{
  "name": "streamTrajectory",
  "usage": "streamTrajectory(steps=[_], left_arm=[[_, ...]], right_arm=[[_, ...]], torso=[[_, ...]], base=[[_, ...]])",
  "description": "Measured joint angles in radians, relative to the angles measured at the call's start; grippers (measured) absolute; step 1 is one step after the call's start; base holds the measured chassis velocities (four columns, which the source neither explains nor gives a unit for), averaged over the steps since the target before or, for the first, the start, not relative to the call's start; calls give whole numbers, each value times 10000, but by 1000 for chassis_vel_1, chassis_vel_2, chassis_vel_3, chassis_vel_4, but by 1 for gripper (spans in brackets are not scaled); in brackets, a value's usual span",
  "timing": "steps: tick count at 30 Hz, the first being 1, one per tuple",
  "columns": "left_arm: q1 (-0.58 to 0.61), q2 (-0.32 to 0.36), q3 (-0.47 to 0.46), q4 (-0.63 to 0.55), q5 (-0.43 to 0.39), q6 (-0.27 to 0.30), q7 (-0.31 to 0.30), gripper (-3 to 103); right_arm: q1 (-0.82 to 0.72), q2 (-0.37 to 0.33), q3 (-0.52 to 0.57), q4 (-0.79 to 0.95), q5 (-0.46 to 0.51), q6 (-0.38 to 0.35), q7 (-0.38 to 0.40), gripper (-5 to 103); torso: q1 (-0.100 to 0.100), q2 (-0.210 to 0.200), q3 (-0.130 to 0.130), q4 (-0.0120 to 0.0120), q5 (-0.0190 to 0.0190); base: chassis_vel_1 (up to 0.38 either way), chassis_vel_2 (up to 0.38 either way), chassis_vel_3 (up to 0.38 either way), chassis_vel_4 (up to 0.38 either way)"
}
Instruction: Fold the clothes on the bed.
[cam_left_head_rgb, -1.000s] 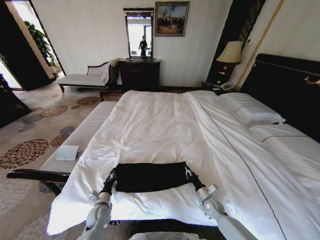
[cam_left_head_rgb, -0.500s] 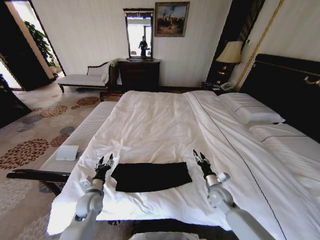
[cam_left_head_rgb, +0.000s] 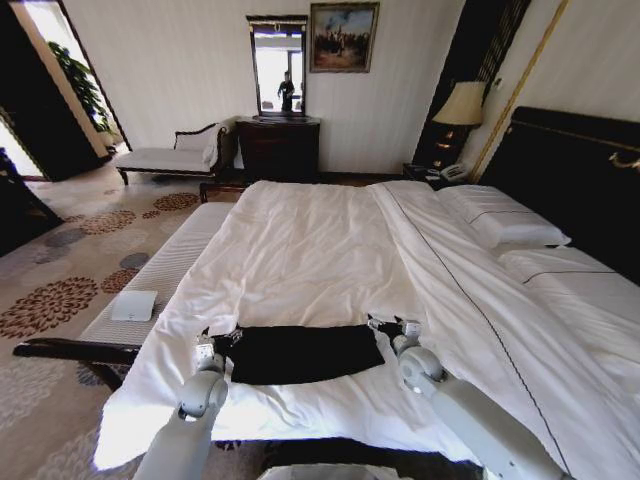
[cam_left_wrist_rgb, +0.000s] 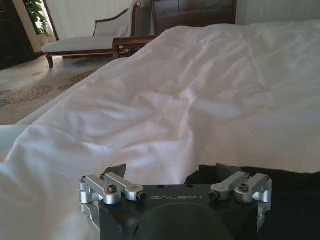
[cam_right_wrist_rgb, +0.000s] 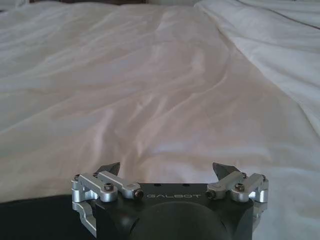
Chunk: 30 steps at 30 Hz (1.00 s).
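Note:
The clothes (cam_left_head_rgb: 305, 353) are one black shirt lying as a flat, wide rectangle on the white bed (cam_left_head_rgb: 300, 250), near the side edge closest to me. My left gripper (cam_left_head_rgb: 222, 338) sits low at the shirt's far left corner. Its jaws are open and empty over the sheet in the left wrist view (cam_left_wrist_rgb: 171, 172), with black cloth (cam_left_wrist_rgb: 290, 200) beside it. My right gripper (cam_left_head_rgb: 385, 325) sits at the far right corner, also open with nothing between its fingertips (cam_right_wrist_rgb: 167, 169). An edge of the black cloth (cam_right_wrist_rgb: 35, 215) lies to one side of it.
The dark headboard (cam_left_head_rgb: 570, 170) and pillows (cam_left_head_rgb: 500, 220) are at the right. A white-cushioned bench (cam_left_head_rgb: 150, 285) with a small white pad (cam_left_head_rgb: 133, 305) runs along the bed's left side. A chaise (cam_left_head_rgb: 175, 155), dresser (cam_left_head_rgb: 278, 145) and lamp (cam_left_head_rgb: 460, 105) stand by the far wall.
A second ago both grippers were at the shirt's ends. Half a second ago they stood raised and clear of it. Now both have come down to its far corners, still open.

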Motion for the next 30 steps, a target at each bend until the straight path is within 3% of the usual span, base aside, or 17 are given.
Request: streamTrajectory(steps=[2, 5, 7, 10, 13, 15, 20, 24, 27, 30], left_arm=[[4, 0, 28, 0, 28, 29, -14, 100], [83, 12, 190, -128, 158, 559, -194, 100], [119, 23, 191, -183, 150, 681, -222, 100], [576, 226, 151, -727, -72, 1586, -315, 100], [776, 334, 106, -917, -133, 1799, -330, 100], [1505, 781, -84, -1616, -691, 2425, -503, 100], [1615, 1114, -336, -2274, -1487, 2745, -538, 100], [1063, 1136, -415, -2548, -2333, 3015, -622, 100], [627, 1037, -347, -2388, -2464, 3046, -624, 100], [-192, 560, -2, -1551, -2478, 3059, -704, 100]], right_arm=[[46, 18, -65, 25, 33, -140, 151, 100], [302, 94, -465, 533, 509, -1676, 1756, 100], [302, 87, -488, 654, 579, -1908, 1951, 100], [-90, -158, -419, 1603, 953, -2871, 2702, 100], [-322, -304, -306, 1950, 1013, -2963, 2770, 100], [-1377, -1066, 218, 3376, 1166, -3010, 2791, 100], [-1714, -1575, 475, 4563, 1378, -3015, 2896, 100], [-1155, -1386, 413, 4659, 1392, -2951, 2931, 100], [-782, -1159, 278, 4261, 1346, -2669, 2675, 100], [-151, -663, -152, 2946, 1081, -1701, 1706, 100]], torso=[[0, 1, 0, 0, 0], [0, 0, -1, 0, -2], [0, 0, -2, 0, -2], [0, 0, -2, -1, -1], [0, 1, -3, -1, -1], [-2, 1, -3, -3, -1], [-4, 2, -4, -1, -3], [-3, 2, -3, 1, -2], [-2, 2, -3, 1, -1], [-2, 1, -1, -1, 1]], base=[[0, 0, 0, 0], [0, 0, 0, 0], [0, 0, 0, 0], [0, 0, 0, 0], [0, 0, 0, 0], [0, 0, 0, 0], [0, 0, 0, 0], [0, 0, 0, 0], [0, 0, 0, 0], [0, 0, 0, 0]])
